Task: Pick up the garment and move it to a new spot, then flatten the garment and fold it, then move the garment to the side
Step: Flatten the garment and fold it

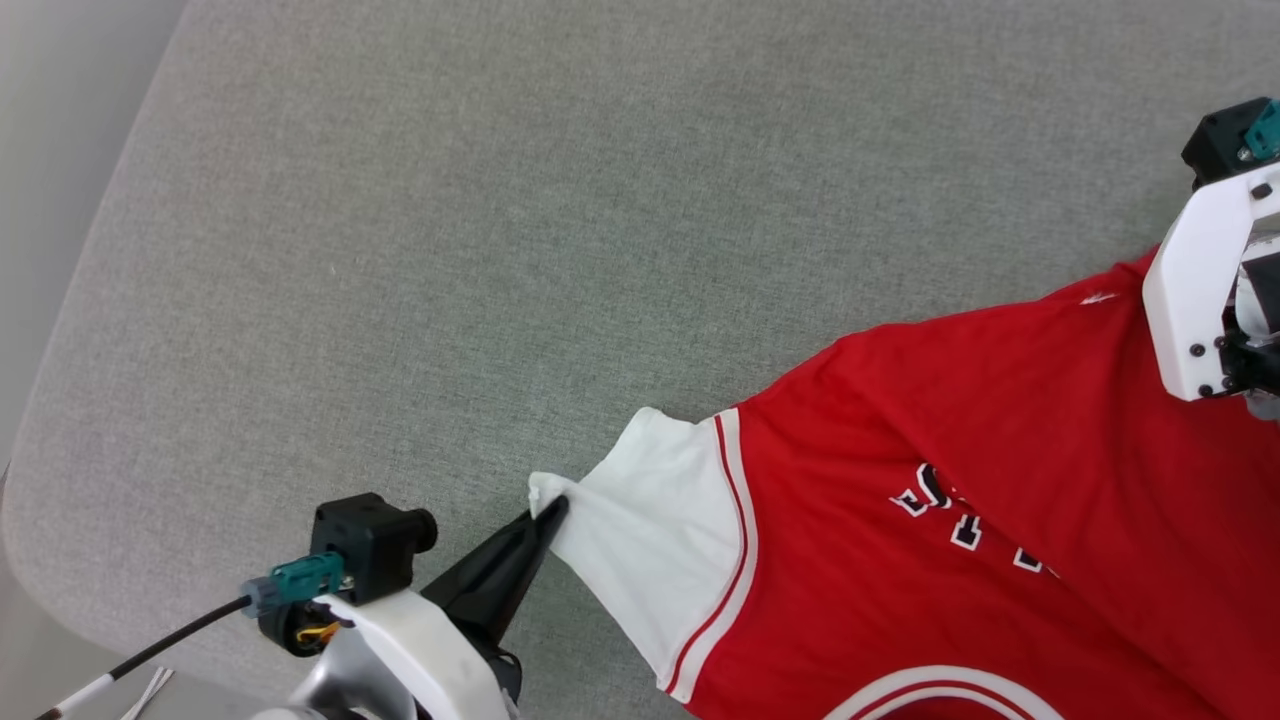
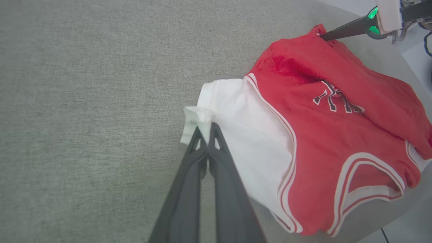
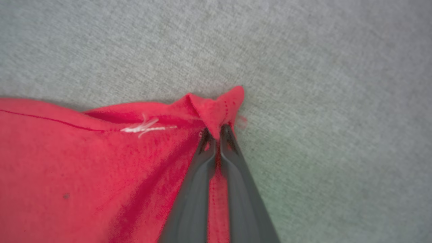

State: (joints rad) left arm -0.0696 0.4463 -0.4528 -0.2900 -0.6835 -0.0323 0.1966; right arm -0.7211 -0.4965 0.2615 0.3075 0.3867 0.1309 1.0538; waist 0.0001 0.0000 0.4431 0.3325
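Note:
The garment is a red T-shirt with white sleeves and black-and-white chest lettering, lying on the grey table at the right of the head view. My left gripper is shut on the tip of its white sleeve, pinching a small fold of cloth. In the right wrist view my right gripper is shut on a red corner of the garment, bunched into a peak at the fingertips. In the left wrist view that right gripper holds the far red corner. The right wrist's white housing shows at the head view's right edge.
The grey fabric table top stretches bare to the left and far side of the garment. Its rounded edge curves along the left of the head view. A black cable trails from my left wrist.

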